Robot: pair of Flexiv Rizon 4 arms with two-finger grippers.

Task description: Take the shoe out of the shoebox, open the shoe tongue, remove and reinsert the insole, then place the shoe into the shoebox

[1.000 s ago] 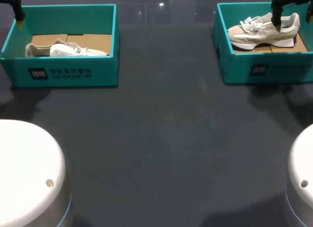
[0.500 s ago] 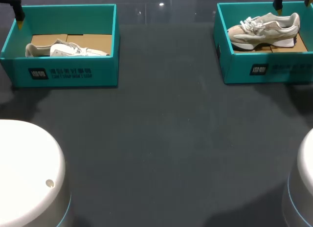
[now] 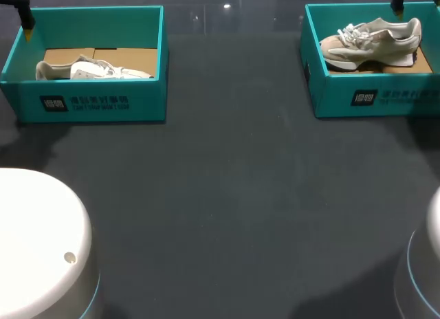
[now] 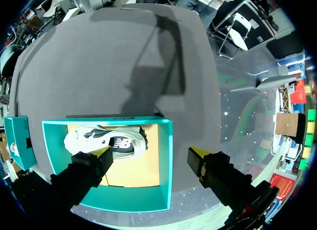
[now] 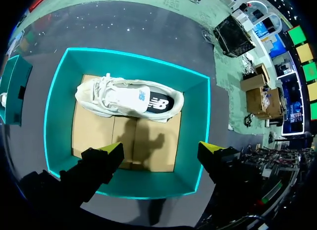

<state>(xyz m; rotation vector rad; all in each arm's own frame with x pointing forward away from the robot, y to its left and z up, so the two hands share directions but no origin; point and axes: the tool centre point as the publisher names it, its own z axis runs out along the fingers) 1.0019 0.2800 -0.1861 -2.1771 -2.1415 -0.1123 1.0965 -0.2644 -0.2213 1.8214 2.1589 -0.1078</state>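
Dark grey table [image 3: 227, 181] carries two teal cardboard shoeboxes, set well apart. The left shoebox [image 3: 96, 106] holds a white sneaker [image 3: 96, 70], and the left jaws hang apart above the box's far outer corner, clear of the shoe. The right shoebox [image 3: 371, 99] holds a beige-and-white sneaker [image 3: 371, 40] standing upright on its sole. The right jaws hang apart above that box's far edge, touching nothing.
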